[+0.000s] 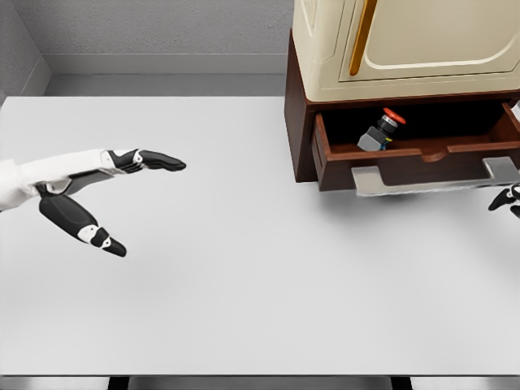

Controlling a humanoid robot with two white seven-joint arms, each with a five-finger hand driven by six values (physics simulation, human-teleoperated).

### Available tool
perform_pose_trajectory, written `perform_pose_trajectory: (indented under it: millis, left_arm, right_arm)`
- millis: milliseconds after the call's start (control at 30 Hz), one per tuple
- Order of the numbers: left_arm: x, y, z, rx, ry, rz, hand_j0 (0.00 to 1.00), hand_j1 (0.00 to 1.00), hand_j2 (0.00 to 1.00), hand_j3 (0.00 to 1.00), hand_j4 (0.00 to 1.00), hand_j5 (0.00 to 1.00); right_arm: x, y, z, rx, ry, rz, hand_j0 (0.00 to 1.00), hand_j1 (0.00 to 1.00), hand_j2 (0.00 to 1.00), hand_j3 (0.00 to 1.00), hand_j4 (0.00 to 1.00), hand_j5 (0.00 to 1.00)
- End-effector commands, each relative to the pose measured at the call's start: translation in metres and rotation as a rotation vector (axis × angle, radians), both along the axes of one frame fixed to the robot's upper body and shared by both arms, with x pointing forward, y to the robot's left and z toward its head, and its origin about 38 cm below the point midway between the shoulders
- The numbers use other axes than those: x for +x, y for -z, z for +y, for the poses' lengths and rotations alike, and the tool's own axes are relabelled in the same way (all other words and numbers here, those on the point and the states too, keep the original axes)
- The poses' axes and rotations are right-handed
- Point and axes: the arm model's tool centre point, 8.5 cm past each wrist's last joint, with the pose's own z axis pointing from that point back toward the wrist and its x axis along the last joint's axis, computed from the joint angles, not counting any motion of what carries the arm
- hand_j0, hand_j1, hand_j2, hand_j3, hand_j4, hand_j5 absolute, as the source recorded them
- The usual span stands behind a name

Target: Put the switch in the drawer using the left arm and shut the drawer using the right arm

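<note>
A: Head view first. Where is the left hand [97, 195]?

B: It comes in from the left edge, over the white table [244, 292]. Its fingers [158, 161] stretch out straight toward the right, and the thumb [89, 229] hangs apart below them, so the hand is spread wide and holds nothing.

A: And the switch [382, 132]?

B: Far off to the right of that hand and a little farther back, well apart from it. It lies inside the open drawer [414, 158], tilted, with its red cap up and to the right and its grey body lower left, near the drawer's left half.

A: What does the drawer belong to?

B: A dark brown cabinet base [297, 122] with a cream-coloured unit [390, 41] on top of it. The drawer is pulled out toward the camera, and a grey handle [431, 179] runs along its front.

A: Is the right hand [508, 200] in view?

B: Only just, at the right edge. A few dark fingertips show just below the right end of the handle, close to it; whether they touch it, I cannot tell. The switch is up and to the left of that hand, inside the drawer.

A: Are those fingers spread or curled?

B: Too little of the hand is in the picture; I cannot tell
</note>
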Motion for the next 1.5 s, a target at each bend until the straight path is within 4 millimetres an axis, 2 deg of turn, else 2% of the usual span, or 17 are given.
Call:
perform_pose_trajectory:
  millis: [0, 267, 567, 900, 1167, 1367, 1467]
  left_arm:
    - [0.002, 0.001, 0.008, 0.012, -0.023, 0.002, 1.0, 1.0, 1.0, 1.0, 1.0, 1.0]
    - [0.001, 0.006, 0.007, 0.036, -0.016, -0.003, 1.0, 1.0, 1.0, 1.0, 1.0, 1.0]
    - [0.0, 0.007, 0.007, 0.039, -0.013, 0.0, 1.0, 1.0, 1.0, 1.0, 1.0, 1.0]
    - [-0.001, 0.007, 0.008, 0.041, -0.015, 0.0, 1.0, 1.0, 1.0, 1.0, 1.0, 1.0]
    - [0.0, 0.006, 0.009, 0.041, -0.02, 0.0, 1.0, 1.0, 1.0, 1.0, 1.0, 1.0]
    - [0.0, 0.006, 0.009, 0.041, -0.02, 0.0, 1.0, 1.0, 1.0, 1.0, 1.0, 1.0]
    - [0.0, 0.006, 0.009, 0.041, -0.02, 0.0, 1.0, 1.0, 1.0, 1.0, 1.0, 1.0]
  right_arm:
    - [0.0, -0.004, 0.008, 0.081, -0.03, -0.02, 0.49, 0.49, 0.49, 0.49, 0.49, 0.49]
    - [0.012, -0.016, 0.013, 0.052, -0.066, -0.036, 0.49, 0.49, 0.49, 0.49, 0.49, 0.49]
    - [0.012, -0.014, 0.012, 0.05, -0.058, -0.025, 0.49, 0.49, 0.49, 0.49, 0.49, 0.49]
    - [0.009, -0.028, -0.003, 0.023, -0.015, -0.047, 0.5, 0.5, 0.5, 0.5, 0.5, 0.5]
    - [0.0, -0.022, -0.009, 0.019, 0.004, -0.027, 0.5, 0.5, 0.5, 0.5, 0.5, 0.5]
    - [-0.023, -0.034, -0.03, 0.087, 0.059, -0.09, 0.51, 0.51, 0.51, 0.51, 0.51, 0.51]
    - [-0.024, -0.037, -0.03, 0.112, 0.059, -0.096, 0.51, 0.51, 0.51, 0.51, 0.51, 0.51]
